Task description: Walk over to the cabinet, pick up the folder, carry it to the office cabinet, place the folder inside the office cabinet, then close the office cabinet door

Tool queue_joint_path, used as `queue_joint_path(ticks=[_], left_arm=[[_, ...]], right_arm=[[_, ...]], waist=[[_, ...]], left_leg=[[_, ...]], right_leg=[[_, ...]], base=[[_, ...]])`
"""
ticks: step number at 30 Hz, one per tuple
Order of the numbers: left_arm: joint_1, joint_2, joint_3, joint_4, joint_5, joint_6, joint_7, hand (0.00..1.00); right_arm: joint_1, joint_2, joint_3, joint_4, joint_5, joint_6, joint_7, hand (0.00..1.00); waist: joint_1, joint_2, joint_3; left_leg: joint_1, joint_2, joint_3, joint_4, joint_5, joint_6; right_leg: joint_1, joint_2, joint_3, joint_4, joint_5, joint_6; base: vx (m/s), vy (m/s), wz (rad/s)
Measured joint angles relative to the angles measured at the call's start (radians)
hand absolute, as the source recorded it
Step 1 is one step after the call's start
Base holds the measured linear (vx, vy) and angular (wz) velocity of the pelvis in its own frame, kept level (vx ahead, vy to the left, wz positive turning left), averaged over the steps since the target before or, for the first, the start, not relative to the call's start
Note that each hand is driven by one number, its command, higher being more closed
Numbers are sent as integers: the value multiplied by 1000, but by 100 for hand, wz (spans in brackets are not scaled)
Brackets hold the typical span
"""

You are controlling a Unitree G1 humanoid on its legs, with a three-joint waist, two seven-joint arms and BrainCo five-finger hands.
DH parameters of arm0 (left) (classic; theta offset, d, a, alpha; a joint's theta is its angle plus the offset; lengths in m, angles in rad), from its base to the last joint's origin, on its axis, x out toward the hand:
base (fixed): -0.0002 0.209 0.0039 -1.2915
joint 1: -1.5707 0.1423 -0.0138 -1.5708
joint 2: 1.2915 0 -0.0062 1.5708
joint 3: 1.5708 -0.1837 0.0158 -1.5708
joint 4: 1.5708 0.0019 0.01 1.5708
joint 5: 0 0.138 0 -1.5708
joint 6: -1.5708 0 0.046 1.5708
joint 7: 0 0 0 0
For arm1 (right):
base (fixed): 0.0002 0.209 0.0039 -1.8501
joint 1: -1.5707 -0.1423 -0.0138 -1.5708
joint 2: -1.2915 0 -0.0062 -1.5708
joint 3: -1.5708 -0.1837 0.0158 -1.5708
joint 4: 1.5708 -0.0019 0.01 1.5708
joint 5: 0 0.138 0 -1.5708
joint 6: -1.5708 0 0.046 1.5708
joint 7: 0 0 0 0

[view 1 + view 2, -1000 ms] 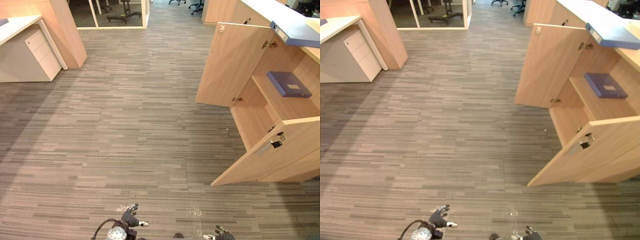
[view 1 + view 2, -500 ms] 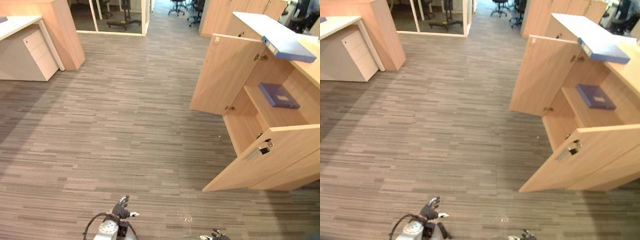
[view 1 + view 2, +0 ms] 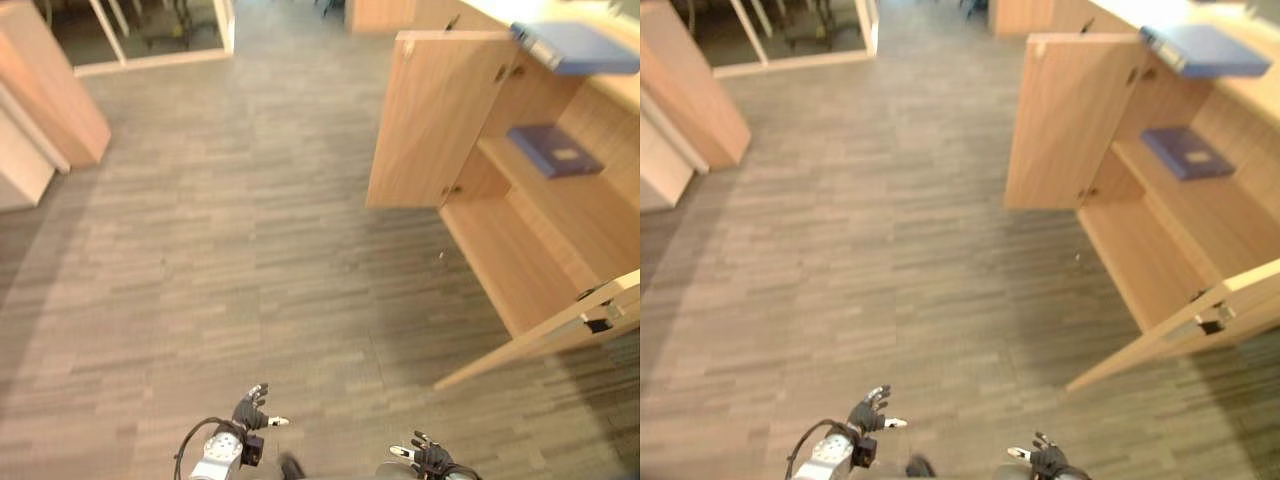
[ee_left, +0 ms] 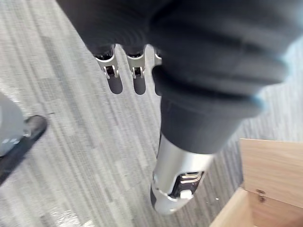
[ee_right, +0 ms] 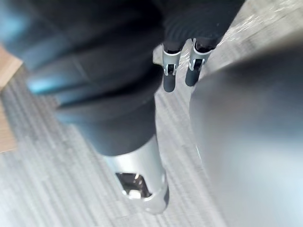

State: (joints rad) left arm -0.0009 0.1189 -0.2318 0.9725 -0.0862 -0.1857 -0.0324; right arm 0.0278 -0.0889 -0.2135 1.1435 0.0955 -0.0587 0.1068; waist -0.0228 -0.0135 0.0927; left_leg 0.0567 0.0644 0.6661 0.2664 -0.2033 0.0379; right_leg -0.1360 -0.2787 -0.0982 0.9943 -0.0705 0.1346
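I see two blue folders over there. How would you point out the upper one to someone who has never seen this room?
Look right for the light wooden cabinet with its doors swung open. The upper folder lies flat on the cabinet's top, at the front edge. The darker folder lies lower, inside on the shelf.

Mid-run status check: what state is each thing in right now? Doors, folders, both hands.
Far cabinet door: swung wide open.
Near cabinet door: swung wide open.
Folder on the cabinet top: lying flat, untouched.
Folder on the inner shelf: lying flat, closed.
Left hand: open, empty, low over the carpet.
Right hand: open, empty, low over the carpet.
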Motion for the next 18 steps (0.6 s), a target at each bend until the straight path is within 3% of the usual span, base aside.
queue_joint_path(ticks=[2, 3, 4, 6, 7, 8, 9, 10, 12, 15, 17, 18], left_arm=[[-6, -7, -27, -1, -2, -2, -6, 0], [-9, -8, -27, 0, -2, -2, -7, 0], [-10, -9, -27, 4, -2, 1, -7, 0], [-18, -10, -28, 24, -2, 2, -9, 0], [-28, -8, -34, 37, -2, 1, -13, 0], [-29, -5, -40, 42, -1, 1, -15, 0], [-26, -4, -39, 49, -1, 0, -16, 0], [-26, -23, -40, 71, 3, 1, -18, 0], [-41, -27, -25, 77, 6, 1, -19, 0], [-34, -29, 26, 79, 7, 1, -19, 0], [-32, -31, 61, 79, 7, 1, -18, 0], [-20, -33, 93, 77, 7, 2, -18, 0]], right_arm=[[1, 2, 1, -21, 1, -5, 0, 0], [-1, 3, 0, -27, 3, -5, 2, 0], [-8, 2, -1, -39, 6, -5, 8, 0], [-17, -2, -2, -53, 17, -5, 9, 0], [-19, -4, -3, -52, 34, -4, 9, 0], [-18, -6, -4, -49, 46, -3, 9, 0], [-19, -7, -3, -48, 47, -2, 9, 0], [-34, -23, -3, -48, 49, -3, 10, 0], [-41, -25, -30, -44, 55, 0, 13, 0], [-37, -26, -34, -28, 55, 11, 14, 0], [-25, -26, -39, -6, 63, 13, 14, 0], [-11, -33, -39, 5, 76, 16, 13, 0]], waist=[[-6, 8, 4], [-8, 13, 10], [-10, 27, 26], [-26, 44, 38], [-33, 40, 42], [-33, 32, 48], [-31, 30, 50], [-26, 68, 59], [-26, 72, 73], [-29, 80, 68], [-34, 75, 65], [-33, 77, 64]], left_leg=[[87, 1, -23, -58, 10, -25], [97, 12, -29, -62, 11, -27], [118, 42, -37, -71, 13, -31], [143, 79, -60, -91, 25, -51], [172, 81, -79, -128, 40, -82], [209, 75, -92, -168, 49, -140], [233, 72, -98, -184, 51, -162], [251, 103, -97, -209, 65, -164], [276, 121, -79, -233, 115, -172], [300, 198, -77, -179, 135, -199], [244, 292, -117, 13, 136, -197], [162, 383, -167, 244, 171, -144]], right_leg=[[-80, 20, -53, 53, -154, -79], [-101, 40, -65, 20, -183, -104], [-136, 91, -88, -81, -220, -130], [-177, 141, -88, -291, -215, -124], [-186, 133, -74, -459, -161, -107], [-178, 113, -64, -585, -27, -109], [-168, 111, -76, -587, 56, -130], [-169, 146, -89, -556, 20, -141], [-189, 166, -98, -463, -75, -156], [-139, 222, -126, -461, -132, -179], [-70, 264, -149, -524, -140, -187], [-2, 302, -156, -583, -142, -196]], base=[[358, -56, 32], [378, -185, 27], [369, -248, 29], [318, -252, 46], [357, -307, 65], [371, -332, 55], [384, -331, 16], [298, -259, -6], [369, -341, -4], [317, -280, 0], [294, -308, 8], [379, -395, 1]])
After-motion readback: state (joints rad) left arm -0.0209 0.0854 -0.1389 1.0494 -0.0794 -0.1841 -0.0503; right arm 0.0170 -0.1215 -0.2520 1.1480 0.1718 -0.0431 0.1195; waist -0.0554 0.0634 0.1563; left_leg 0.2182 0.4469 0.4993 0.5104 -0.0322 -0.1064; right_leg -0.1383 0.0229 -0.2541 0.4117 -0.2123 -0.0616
